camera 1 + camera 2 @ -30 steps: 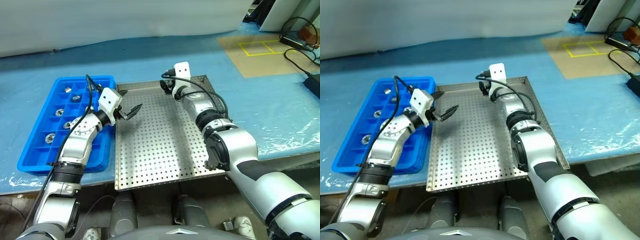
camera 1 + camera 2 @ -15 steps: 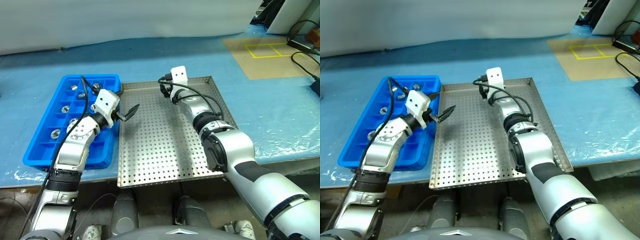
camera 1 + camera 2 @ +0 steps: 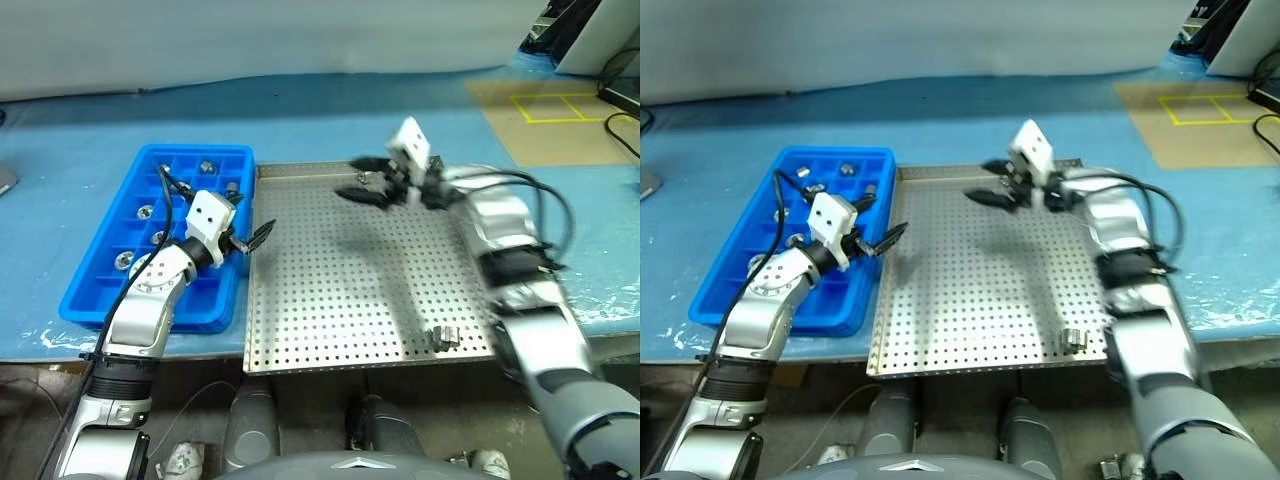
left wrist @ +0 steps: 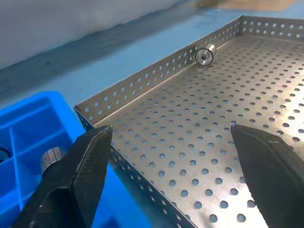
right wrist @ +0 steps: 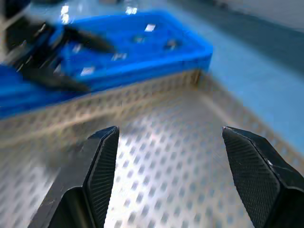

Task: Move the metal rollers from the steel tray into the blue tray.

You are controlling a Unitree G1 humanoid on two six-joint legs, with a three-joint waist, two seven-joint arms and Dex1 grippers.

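Note:
The steel tray [image 3: 330,300] lies at the table's centre, the blue tray [image 3: 90,300] right beside it on the left. One metal roller [image 3: 443,338] rests near the steel tray's front right corner. Another roller [image 4: 204,56] leans against its far rim. Several rollers sit in the blue tray's compartments, one of them [image 3: 207,166] at the far end. My left gripper [image 3: 252,215] hovers open and empty over the seam between the two trays. Over the far part of the steel tray my right gripper [image 3: 352,178] points left, open and empty.
The trays lie on a table covered in blue sheet [image 3: 330,110]. A tan board with a yellow taped square [image 3: 550,110] lies at the back right, with black cables [image 3: 620,105] beside it. The table's front edge runs just below both trays.
My right arm has swung back and to the right, and its gripper has turned to point left. The roller at the front right has come into view. The left gripper has moved a little to the left.

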